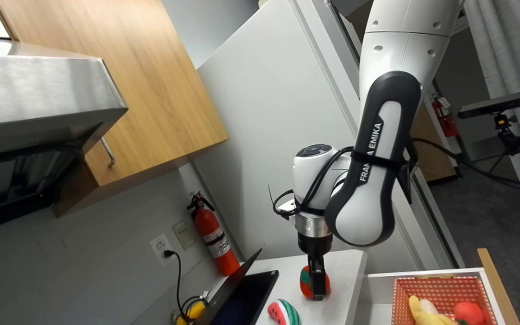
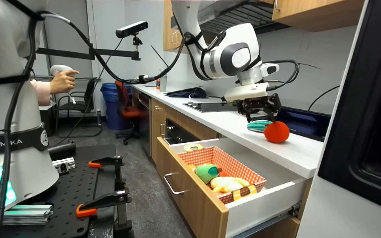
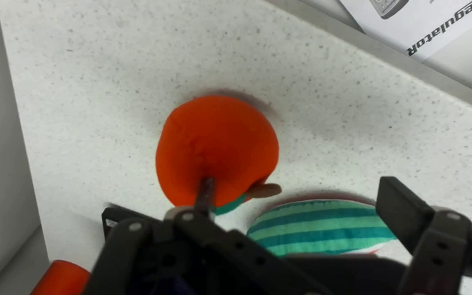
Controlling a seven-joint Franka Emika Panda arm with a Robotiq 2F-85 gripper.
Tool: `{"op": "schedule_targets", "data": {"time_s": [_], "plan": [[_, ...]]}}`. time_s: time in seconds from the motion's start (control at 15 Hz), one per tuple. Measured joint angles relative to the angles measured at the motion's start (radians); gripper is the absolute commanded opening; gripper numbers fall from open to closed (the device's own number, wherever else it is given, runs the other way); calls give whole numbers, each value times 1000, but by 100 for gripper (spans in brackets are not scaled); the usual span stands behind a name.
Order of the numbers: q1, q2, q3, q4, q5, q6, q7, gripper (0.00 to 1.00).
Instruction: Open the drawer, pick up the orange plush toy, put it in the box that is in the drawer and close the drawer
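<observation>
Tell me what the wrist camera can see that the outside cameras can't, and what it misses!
Only the wrist view shows the printed word Regulator, past the edge of the white counter. Only the exterior views show the red checked box and the drawer's wooden front. They all share the orange plush toy and the green-striped toy, both on that counter, plus the tool.
</observation>
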Motion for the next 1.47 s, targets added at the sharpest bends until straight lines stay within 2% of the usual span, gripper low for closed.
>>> {"op": "schedule_targets", "data": {"time_s": [0.53, 0.8, 1.0, 1.33, 1.47], "plan": [[34, 7, -42, 4, -17, 25, 7, 100], [92, 11, -122, 7, -72, 71, 41, 100], [146, 12, -182, 7, -74, 74, 60, 100], [156, 15, -178, 7, -74, 34, 116, 100], [115, 22, -149, 21, -60, -1, 113, 100]]}}
